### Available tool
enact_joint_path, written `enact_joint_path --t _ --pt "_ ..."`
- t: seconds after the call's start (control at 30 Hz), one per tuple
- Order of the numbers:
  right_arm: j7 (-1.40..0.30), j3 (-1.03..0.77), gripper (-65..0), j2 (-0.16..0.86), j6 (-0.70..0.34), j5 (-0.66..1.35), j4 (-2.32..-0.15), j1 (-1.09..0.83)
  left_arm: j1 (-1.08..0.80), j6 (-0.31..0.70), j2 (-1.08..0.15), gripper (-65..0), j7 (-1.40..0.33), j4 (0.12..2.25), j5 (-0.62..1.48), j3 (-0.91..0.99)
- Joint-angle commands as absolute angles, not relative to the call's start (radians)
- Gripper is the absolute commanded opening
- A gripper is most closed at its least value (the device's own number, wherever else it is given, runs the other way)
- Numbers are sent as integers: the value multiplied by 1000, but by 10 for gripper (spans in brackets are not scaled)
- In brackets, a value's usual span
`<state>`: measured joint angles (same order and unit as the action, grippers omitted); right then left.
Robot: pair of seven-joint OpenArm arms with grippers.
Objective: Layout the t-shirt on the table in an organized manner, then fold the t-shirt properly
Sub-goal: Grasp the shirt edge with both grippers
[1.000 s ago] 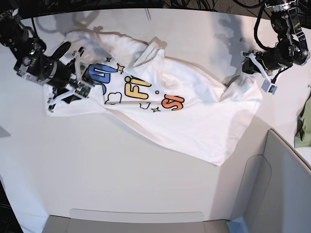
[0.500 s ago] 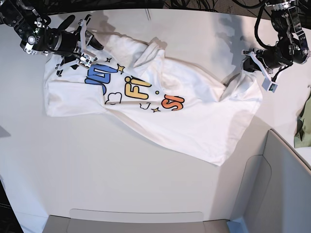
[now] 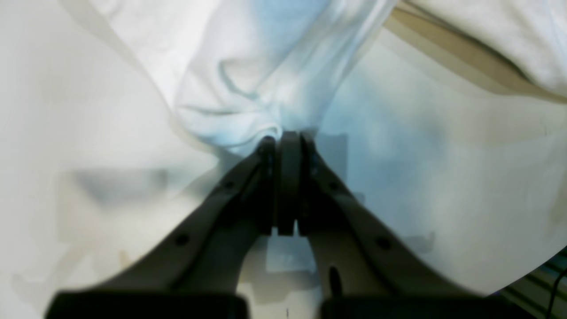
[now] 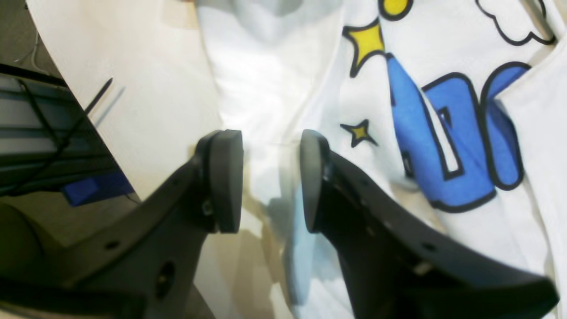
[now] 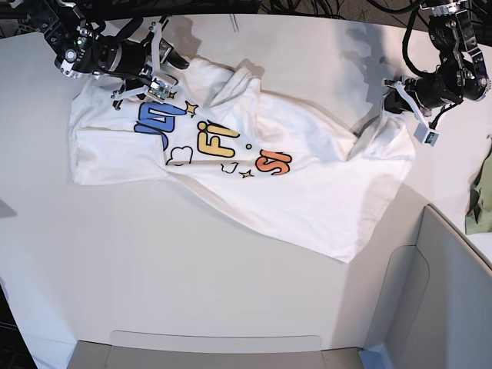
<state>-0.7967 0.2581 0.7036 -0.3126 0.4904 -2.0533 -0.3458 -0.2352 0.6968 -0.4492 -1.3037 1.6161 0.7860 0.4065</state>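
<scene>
Left wrist view shows the left gripper [image 3: 287, 141] with its jaws pressed together on a bunched fold of the t-shirt [image 3: 248, 88], the cloth drawn into tight creases right at the tips and lifted slightly off the table [image 3: 443, 186]. In the right wrist view the right gripper [image 4: 271, 177] hangs with its jaws apart and nothing between them, poised over plain white cloth just beside the blue lettering and yellow stars. From the base view, the left gripper [image 5: 400, 96] pinches the shirt's corner near the table's far edge, while the right gripper [image 5: 163, 68] hovers over the opposite upper end. Between them the t-shirt [image 5: 307, 184] lies print-up but skewed diagonally across the table [image 5: 192, 284], with a raised fold near the collar and a wrinkle by the held corner. The layout step looks unfinished. Risks from here: the left grip takes only a small bunch, so a sharp pull could slip it free or drag the whole shirt instead of flattening it; if the right gripper closes on a double layer near the fold, spreading would twist the cloth further.
</scene>
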Motion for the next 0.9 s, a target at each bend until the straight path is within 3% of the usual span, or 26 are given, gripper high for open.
enact_joint_path --t 0.0,0.17,0.6,0.87 --pt "-782 248 -428 717 -309 493 -2066 -338 -231 698 -466 -650 -1291 1630 802 415" --pt "-782 223 -428 719 -216 458 -2066 -354 -231 698 -466 -650 -1291 1630 802 415" --pt "-786 232 -428 680 -214 435 -2063 -403 -231 698 -467 -650 -1291 1630 802 415" --pt "-914 229 -428 599 -214 435 -2058 -348 -231 698 -469 -650 -1291 1630 802 415"
